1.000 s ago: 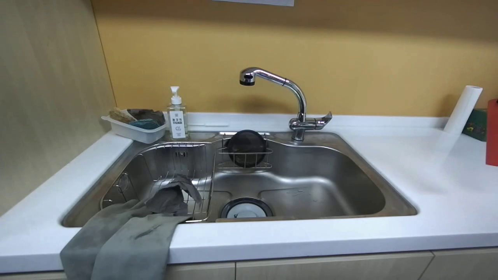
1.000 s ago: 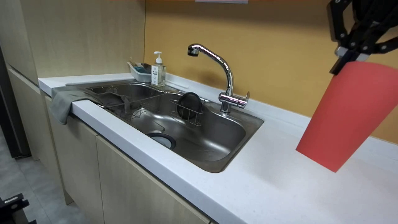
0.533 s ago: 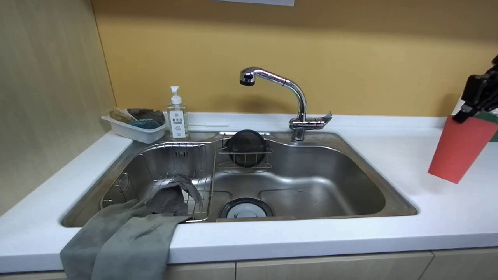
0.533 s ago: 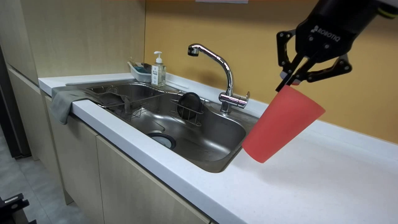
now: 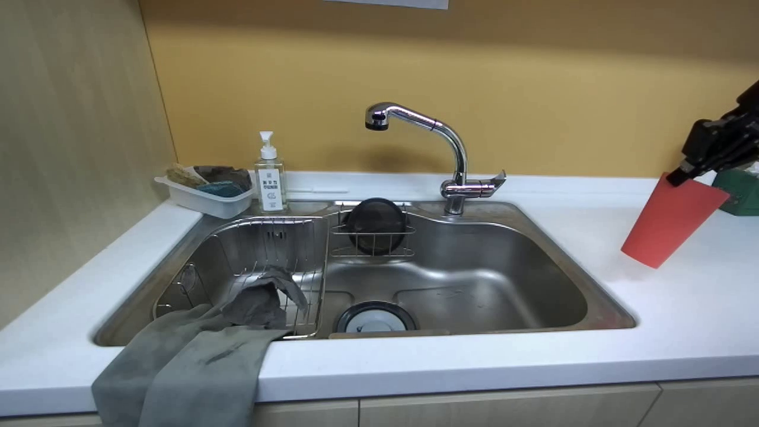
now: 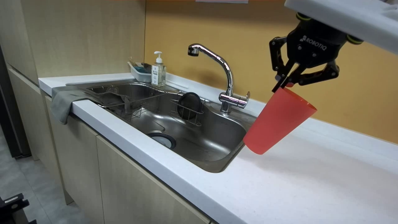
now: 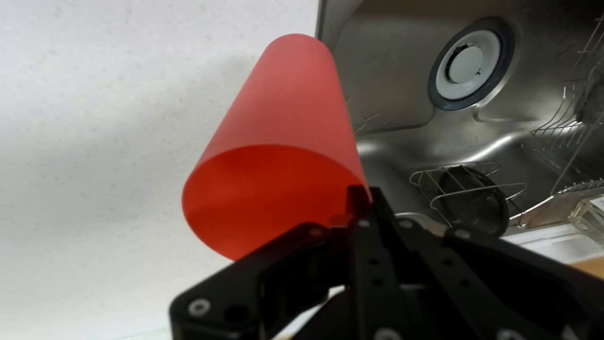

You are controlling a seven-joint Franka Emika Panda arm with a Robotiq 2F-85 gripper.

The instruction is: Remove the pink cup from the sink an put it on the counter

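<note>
The end effector (image 6: pixel 280 86) is drawn narrow and grips the pink cup (image 6: pixel 278 123) by its wall at the rim; in the wrist view, one of the two fingers (image 7: pixel 358 203) sits inside the mouth while the other bears on the outside. The cup is out of the sink (image 5: pixel 504 296) and is held tilted over the counter (image 6: pixel 295 193), just beside the sink edge. Its mouth points upward and away from the sink; its base points downward, toward the sink. In an exterior view, a soft shadow falls on the counter below the cup, and the base appears clear of the surface. A pale arm link (image 6: pixel 345 21) passes above the end effector. In an exterior view, a green box (image 5: pixel 740 193) stands on the counter behind the cup, cut off by the frame edge. A chrome faucet (image 5: pixel 459 153) is mounted at the rear of the sink. A wire basket (image 5: pixel 373 233) at the rear sink wall holds a dark round dish (image 5: pixel 375 219) on edge, and a drain cover (image 5: pixel 375 321) is seated in the basin floor. At the far end of the sink from the cup, a gray cloth (image 5: pixel 201 362) drapes over the front counter edge; a pump bottle (image 5: pixel 271 184) and a white tub (image 5: pixel 222 207) stand side by side at the rear corner.
</note>
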